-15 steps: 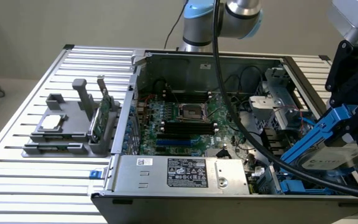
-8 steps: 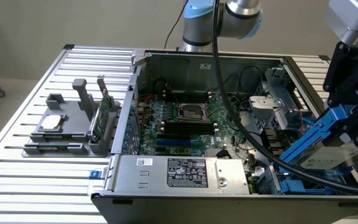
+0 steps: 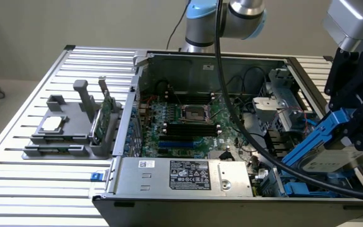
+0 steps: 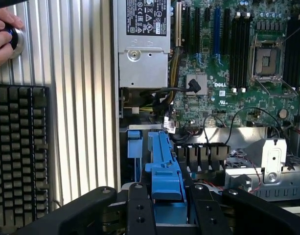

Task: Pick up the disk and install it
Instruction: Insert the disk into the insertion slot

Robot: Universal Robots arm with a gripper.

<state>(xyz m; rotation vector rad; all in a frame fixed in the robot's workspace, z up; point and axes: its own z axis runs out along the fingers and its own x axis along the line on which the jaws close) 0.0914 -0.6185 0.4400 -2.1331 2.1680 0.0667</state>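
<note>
Open computer case lies on its side on the slatted metal counter. The motherboard faces up and the silver power supply sits along the case's 6 o'clock edge. The arm rises behind the case at 12 o'clock, and a black cable hangs from it across the opening. The wrist reaches in from 3 o'clock in the exterior view, with the tool aimed down and inward over the case's 4 o'clock corner. The tool is clamped on the disk, with black fingers on either side of the blue carrier rail. The disk hangs tilted, its white label facing the exterior camera. Its low end dips toward 7 o'clock above the blue-fitted bay corner and its high end sits up in the tool. I cannot tell whether the low end touches anything in the case. In the wrist view the tool carries the disk just beside the motherboard and the power supply. A keyboard lies on the counter outside the case, and a person's hand rests on a dark knob. At 9 o'clock of the case, well apart from the tool, a grey fixture holds a small square chip and an upright green card.
</note>
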